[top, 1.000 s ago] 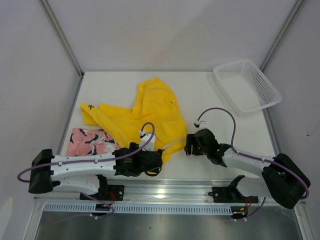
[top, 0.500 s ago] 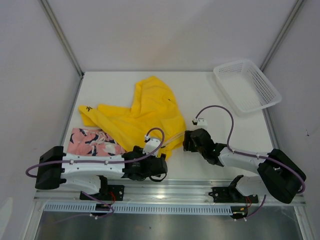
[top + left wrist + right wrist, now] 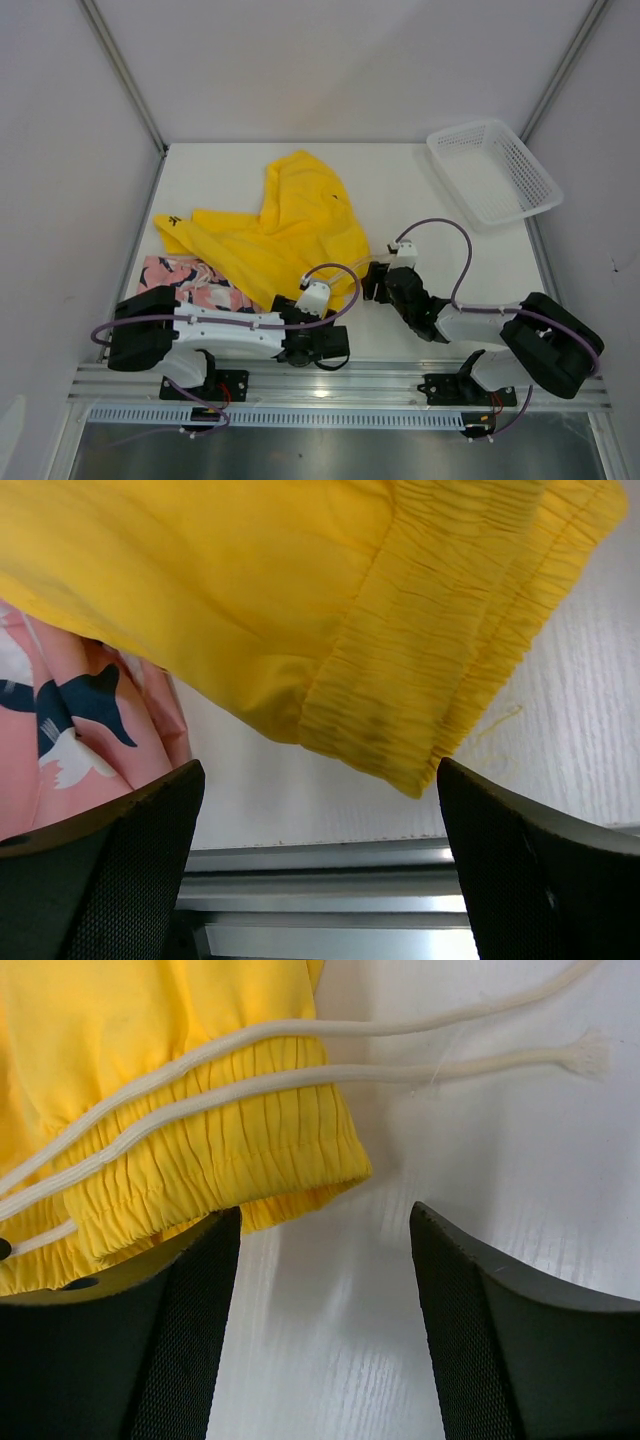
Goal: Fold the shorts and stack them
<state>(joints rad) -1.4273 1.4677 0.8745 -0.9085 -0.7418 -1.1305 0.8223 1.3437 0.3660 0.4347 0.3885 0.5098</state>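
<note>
The yellow shorts (image 3: 280, 235) lie crumpled across the table's middle, their left part lapping over the pink navy-print shorts (image 3: 185, 285). My left gripper (image 3: 322, 338) is low at the near table edge, open and empty; in its wrist view the yellow waistband corner (image 3: 420, 690) and the pink shorts (image 3: 70, 720) lie just beyond the left gripper (image 3: 320, 780). My right gripper (image 3: 372, 282) stands open at the waistband's right end. In the right wrist view bare table lies between that gripper's (image 3: 325, 1222) fingers, the waistband (image 3: 220, 1170) and white drawstrings (image 3: 400, 1055) just ahead.
A white mesh basket (image 3: 493, 170) stands at the far right corner of the table. The metal rail (image 3: 320, 880) of the near table edge runs right under my left gripper. Grey walls close in the table on three sides.
The left wrist has come down at the near edge, off the yellow fabric. The right gripper has crept up and left toward the waistband. The yellow shorts have shifted slightly left.
</note>
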